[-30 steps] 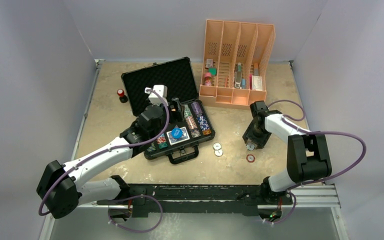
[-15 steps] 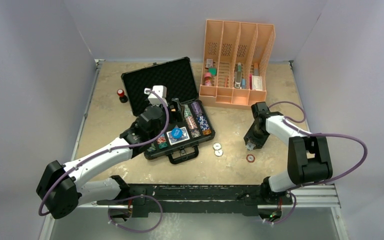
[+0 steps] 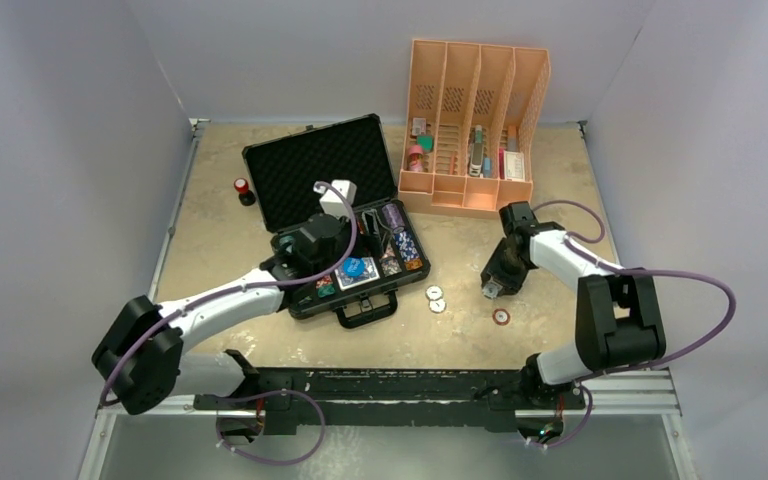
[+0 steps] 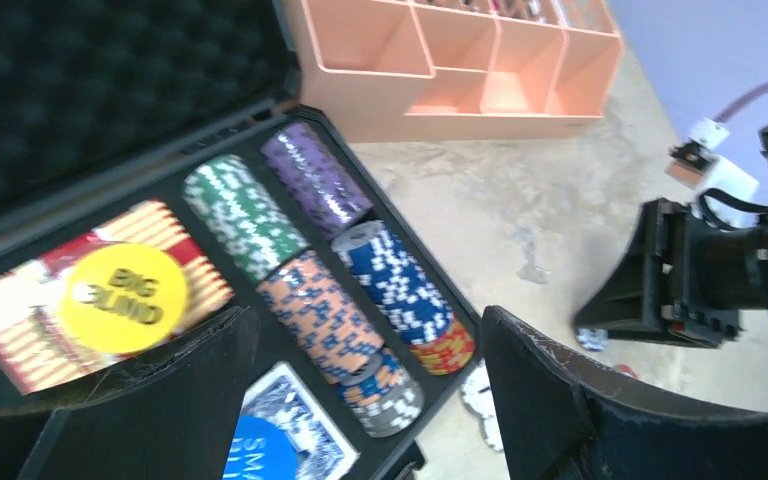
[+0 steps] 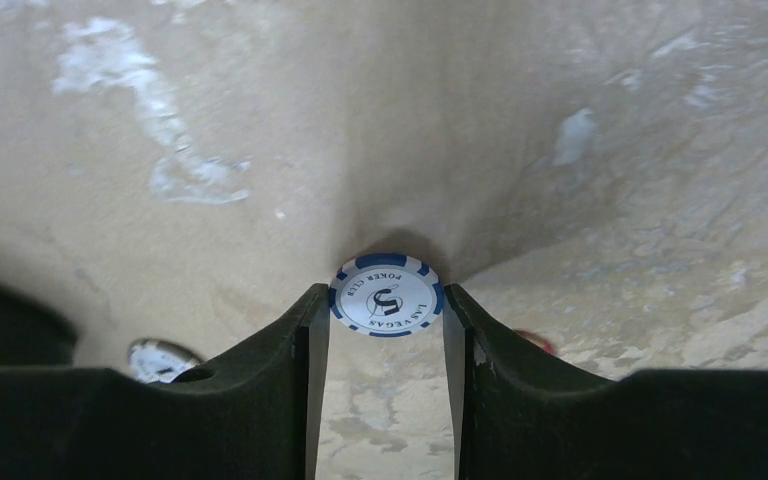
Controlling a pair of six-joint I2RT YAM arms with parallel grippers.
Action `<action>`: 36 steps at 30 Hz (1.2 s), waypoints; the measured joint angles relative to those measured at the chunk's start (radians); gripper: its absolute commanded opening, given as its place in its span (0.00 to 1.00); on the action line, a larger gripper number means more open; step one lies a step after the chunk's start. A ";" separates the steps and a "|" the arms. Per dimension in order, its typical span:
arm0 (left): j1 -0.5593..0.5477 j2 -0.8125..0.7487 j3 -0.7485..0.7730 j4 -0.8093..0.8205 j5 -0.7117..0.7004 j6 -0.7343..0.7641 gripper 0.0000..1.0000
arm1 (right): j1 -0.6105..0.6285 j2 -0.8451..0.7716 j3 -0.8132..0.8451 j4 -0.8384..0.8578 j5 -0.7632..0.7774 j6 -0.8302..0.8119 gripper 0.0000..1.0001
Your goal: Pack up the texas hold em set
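The black briefcase lies open with its foam lid up. Its tray holds rows of green, purple, orange and blue poker chips. A yellow "BIG BLIND" button lies on a red card deck, a blue button on a blue deck. My left gripper hovers open over the tray, nothing between its fingers. My right gripper is shut on a blue-and-white chip held edge to edge at its fingertips over the table.
Two white chips lie on the table right of the case, a red chip near my right gripper. The orange organizer stands at the back right. A red-topped black cylinder sits left of the lid.
My left arm has swung right and forward over the chip rows, jaws a little wider. My right gripper has closed on the blue-and-white chip and shifted slightly left.
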 measured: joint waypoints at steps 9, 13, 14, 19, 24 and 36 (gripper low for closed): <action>-0.074 0.188 -0.047 0.274 0.133 -0.188 0.74 | 0.030 -0.080 0.055 0.044 -0.136 -0.005 0.44; -0.128 0.320 -0.060 0.455 0.127 -0.343 0.68 | 0.033 -0.124 0.057 0.087 -0.219 -0.006 0.44; -0.144 0.363 -0.053 0.499 0.124 -0.380 0.68 | 0.033 -0.132 0.057 0.098 -0.243 -0.006 0.44; -0.216 0.552 0.031 0.608 0.117 -0.479 0.64 | 0.033 -0.166 0.058 0.113 -0.339 -0.009 0.44; -0.238 0.629 0.055 0.713 0.121 -0.523 0.53 | 0.033 -0.217 0.058 0.117 -0.401 -0.008 0.44; -0.248 0.696 0.102 0.835 0.122 -0.571 0.05 | 0.032 -0.238 0.044 0.163 -0.457 0.006 0.45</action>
